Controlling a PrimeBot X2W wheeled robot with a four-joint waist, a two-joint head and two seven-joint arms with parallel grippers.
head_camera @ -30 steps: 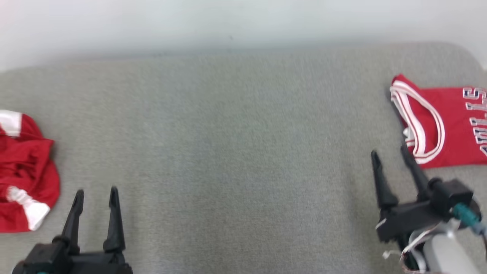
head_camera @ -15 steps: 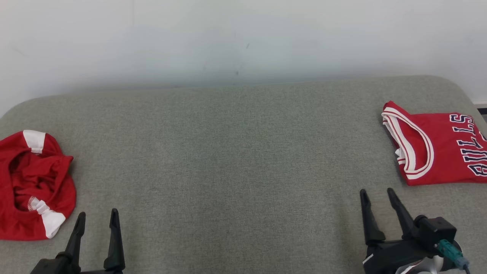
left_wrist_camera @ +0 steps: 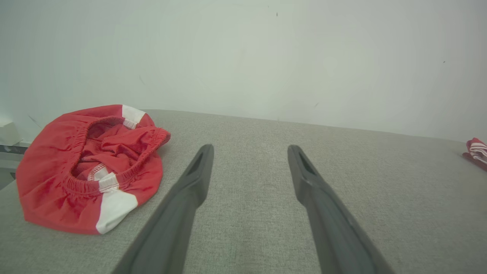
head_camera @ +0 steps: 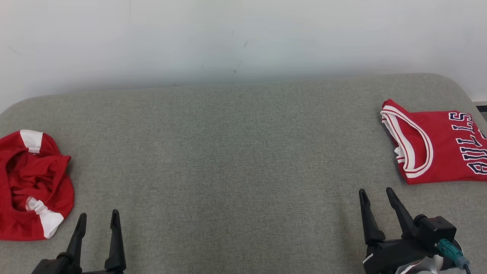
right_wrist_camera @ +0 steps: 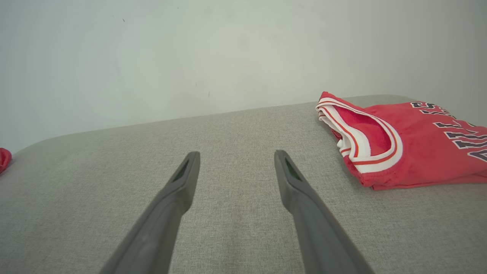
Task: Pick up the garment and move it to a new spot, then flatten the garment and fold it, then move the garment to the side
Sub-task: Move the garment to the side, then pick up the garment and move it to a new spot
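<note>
Lying unmoved since earlier: crumpled shorts, folded jersey.

Grey fabric-covered surface bears crumpled red shorts at left, folded red jersey at right

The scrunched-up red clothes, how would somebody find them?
Look at the big grey padded surface against the white wall, then go to its left end, beside the left gripper. The scrunched-up red clothes lie in a heap with white patches, unlike the neatly folded lettered jersey at the right end.
</note>
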